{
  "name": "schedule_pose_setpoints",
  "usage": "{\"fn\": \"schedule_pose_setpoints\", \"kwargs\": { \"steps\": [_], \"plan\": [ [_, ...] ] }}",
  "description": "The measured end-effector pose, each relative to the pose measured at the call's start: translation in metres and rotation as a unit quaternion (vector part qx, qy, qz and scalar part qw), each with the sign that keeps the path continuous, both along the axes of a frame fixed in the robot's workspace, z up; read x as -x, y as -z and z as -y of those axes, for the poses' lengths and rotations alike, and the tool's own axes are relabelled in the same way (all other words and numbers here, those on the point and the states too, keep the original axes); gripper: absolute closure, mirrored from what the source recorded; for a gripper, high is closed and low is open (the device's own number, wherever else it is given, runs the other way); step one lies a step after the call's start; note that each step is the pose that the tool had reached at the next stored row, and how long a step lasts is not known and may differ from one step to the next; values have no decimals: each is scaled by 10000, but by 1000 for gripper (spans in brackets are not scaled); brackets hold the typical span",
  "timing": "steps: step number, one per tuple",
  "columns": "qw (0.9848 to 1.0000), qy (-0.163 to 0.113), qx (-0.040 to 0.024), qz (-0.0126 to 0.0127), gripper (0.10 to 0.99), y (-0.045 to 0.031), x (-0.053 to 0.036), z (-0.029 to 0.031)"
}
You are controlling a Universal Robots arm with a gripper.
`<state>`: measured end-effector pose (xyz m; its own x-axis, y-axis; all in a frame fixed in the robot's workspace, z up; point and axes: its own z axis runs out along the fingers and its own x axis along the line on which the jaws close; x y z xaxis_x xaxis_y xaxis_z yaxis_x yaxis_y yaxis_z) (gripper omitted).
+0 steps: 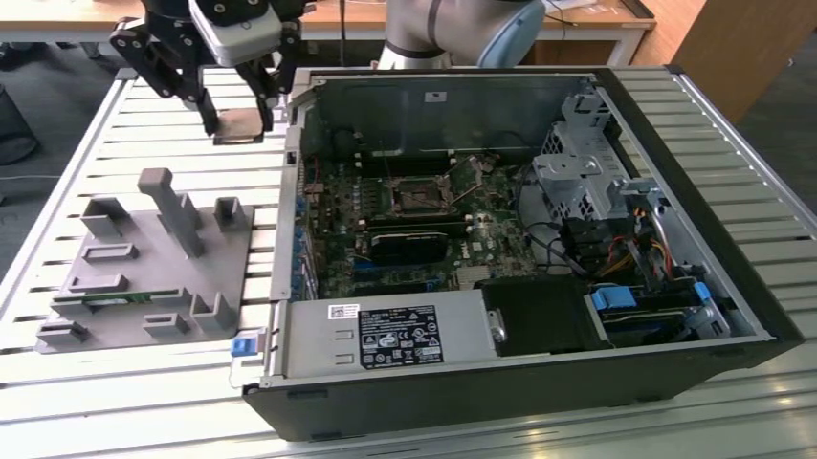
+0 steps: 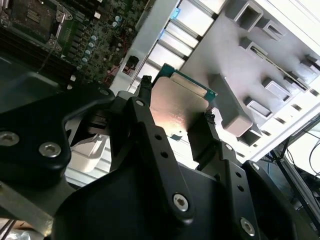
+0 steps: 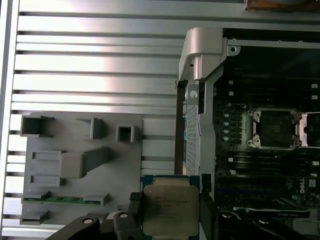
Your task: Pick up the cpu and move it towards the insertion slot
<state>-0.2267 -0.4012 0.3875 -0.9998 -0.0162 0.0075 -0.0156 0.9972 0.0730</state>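
1. Gripper (image 1: 239, 122) pinches the cpu (image 1: 239, 127) between its two black fingers, one finger on each opposite edge; in the exterior view it hangs over the slatted metal table (image 1: 153, 134), near the table's far edge.
2. In the first wrist view the cpu (image 3: 170, 210) shows its silver-grey lid with a green rim, clamped by fingers (image 3: 134, 212) on both sides. Gripper (image 3: 170, 212) is closed onto it.
3. In the second wrist view the cpu (image 2: 177, 107) sits flat between the fingertips (image 2: 145, 87), lifted clear of the table. Gripper point (image 2: 175, 102).
4. The cpu is just outside the open computer case (image 1: 715, 191), beside the case's side wall on the exterior view's left, and not over the board.
5. The insertion slot (image 1: 419, 196) is on the green motherboard (image 1: 383, 239) inside the case, silvery frame with a dark centre, nothing in it; it lies well apart from the cpu. It is also seen in the first wrist view (image 3: 275, 128).
6. A grey parts holder (image 1: 141, 277) lies on the table on the exterior view's left, near the table's left edge, with upright posts and pockets.
7. A thin green memory stick (image 3: 62, 199) lies in a slot of the holder in the first wrist view, near the gripper but not touching it.
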Motion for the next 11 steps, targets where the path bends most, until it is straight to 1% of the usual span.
{"fn": "schedule_pose_setpoints", "kwargs": {
  "steps": [2,3,5,11],
  "plan": [
    [10000,0,0,0,545,0,-29,-1],
    [10000,0,0,0,545,0,-64,-3],
    [10000,-1,0,0,545,1,-106,-11],
    [10000,0,0,0,545,3,-222,-43]
  ]
}}
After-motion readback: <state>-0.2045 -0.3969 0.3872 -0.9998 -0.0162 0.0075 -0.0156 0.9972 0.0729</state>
